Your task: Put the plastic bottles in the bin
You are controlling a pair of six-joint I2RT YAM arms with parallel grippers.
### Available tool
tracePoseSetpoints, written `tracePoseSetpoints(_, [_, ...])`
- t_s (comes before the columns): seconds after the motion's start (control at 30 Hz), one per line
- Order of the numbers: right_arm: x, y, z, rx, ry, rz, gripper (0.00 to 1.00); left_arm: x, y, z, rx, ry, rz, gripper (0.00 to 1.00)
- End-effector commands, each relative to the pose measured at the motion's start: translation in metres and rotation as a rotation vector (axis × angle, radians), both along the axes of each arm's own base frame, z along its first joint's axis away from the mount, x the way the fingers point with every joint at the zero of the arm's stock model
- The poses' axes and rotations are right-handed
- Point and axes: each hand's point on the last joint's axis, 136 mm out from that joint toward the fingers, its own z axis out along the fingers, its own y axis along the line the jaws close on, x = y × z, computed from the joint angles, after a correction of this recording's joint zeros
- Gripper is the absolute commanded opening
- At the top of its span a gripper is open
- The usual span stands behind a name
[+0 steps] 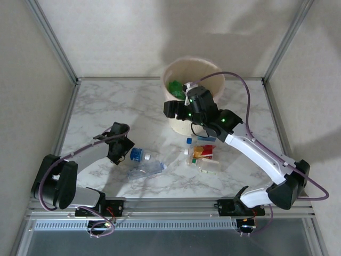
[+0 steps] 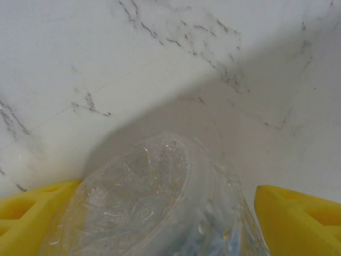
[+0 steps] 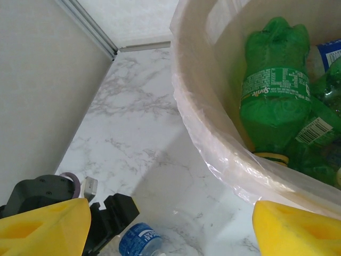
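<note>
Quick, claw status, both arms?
Left claw: shut on a clear bottle.
Right claw: open, empty, by the bin.

A white marble worktop (image 1: 106,106) with grey veins is lying under everything, and broad soft shadows (image 2: 240,133) are falling across it. Pale walls (image 1: 133,32) are closing it in at the back and on both sides. Two metal posts (image 1: 53,40) are slanting up from the far corners, and a ridged metal rail (image 1: 170,225) is running along the near edge.
</note>
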Motion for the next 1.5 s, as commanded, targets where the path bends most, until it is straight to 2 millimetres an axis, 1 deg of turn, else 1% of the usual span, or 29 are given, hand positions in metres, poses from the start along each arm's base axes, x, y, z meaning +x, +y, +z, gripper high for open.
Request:
tracePoseSetpoints(0.0, [-0.005,-0.006,0.013,0.044,-0.023,-0.022,0.80,0.035,-0.008,0.008,-0.024,-0.115,-0.011,0.62])
tracePoseSetpoints(0.1, [-0.009,-0.006,0.014,0.064,-0.024,-0.014,0.80,0.045,-0.007,0.018,-0.009,-0.147,-0.016,0.62])
tracePoseSetpoints(0.33, [-0.011,0.005,0.002,0.081,0.020,0.027,0.79,0.064,-0.017,0.042,-0.035,-0.213,-0.050,0.57])
tracePoseSetpoints(0.47, [-0.014,0.009,-0.003,0.103,0.039,0.045,0.79,0.075,-0.021,0.061,-0.037,-0.255,-0.069,0.57])
tracePoseSetpoints(0.53, [-0.015,0.009,-0.006,0.098,0.044,0.044,0.79,0.075,-0.018,0.063,-0.023,-0.254,-0.068,0.61])
tracePoseSetpoints(0.6, [-0.016,0.009,-0.010,0.092,0.052,0.049,0.80,0.072,-0.016,0.061,-0.013,-0.239,-0.060,0.70])
tracePoseSetpoints(0.7, [-0.022,0.014,-0.022,0.076,0.079,0.089,0.83,0.069,-0.016,0.060,-0.030,-0.243,-0.046,0.75])
tracePoseSetpoints(0.77, [-0.030,0.020,-0.034,0.046,0.104,0.128,0.86,0.067,-0.018,0.062,-0.047,-0.249,-0.042,0.78])
tracePoseSetpoints(0.83, [-0.044,0.027,-0.054,-0.015,0.143,0.177,0.87,0.065,-0.017,0.065,-0.051,-0.252,-0.042,0.81])
tracePoseSetpoints(0.9, [-0.066,0.036,-0.074,-0.092,0.163,0.251,0.90,0.062,-0.016,0.072,-0.049,-0.261,-0.046,0.83])
tracePoseSetpoints(0.97, [-0.098,0.047,-0.095,-0.177,0.168,0.350,0.94,0.057,-0.015,0.078,-0.050,-0.276,-0.047,0.85])
tracePoseSetpoints(1.03, [-0.118,0.051,-0.113,-0.241,0.184,0.391,0.97,0.050,-0.016,0.078,-0.058,-0.275,-0.048,0.86])
tracePoseSetpoints(1.07, [-0.121,0.051,-0.122,-0.267,0.197,0.384,0.97,0.046,-0.017,0.076,-0.063,-0.268,-0.049,0.86])
tracePoseSetpoints(1.13, [-0.118,0.049,-0.134,-0.290,0.220,0.351,0.97,0.039,-0.018,0.073,-0.068,-0.260,-0.044,0.85])
tracePoseSetpoints(1.2, [-0.112,0.049,-0.144,-0.309,0.228,0.317,0.99,0.034,-0.017,0.071,-0.077,-0.269,-0.029,0.86])
tracePoseSetpoints(1.27, [-0.098,0.051,-0.155,-0.328,0.234,0.247,0.99,0.030,-0.014,0.069,-0.081,-0.272,-0.016,0.86])
tracePoseSetpoints(1.33, [-0.086,0.059,-0.169,-0.335,0.250,0.211,0.99,0.027,-0.012,0.068,-0.075,-0.266,-0.012,0.85])
tracePoseSetpoints(1.47, [-0.063,0.085,-0.188,-0.354,0.240,0.172,0.98,0.025,-0.010,0.071,-0.066,-0.271,-0.009,0.86])
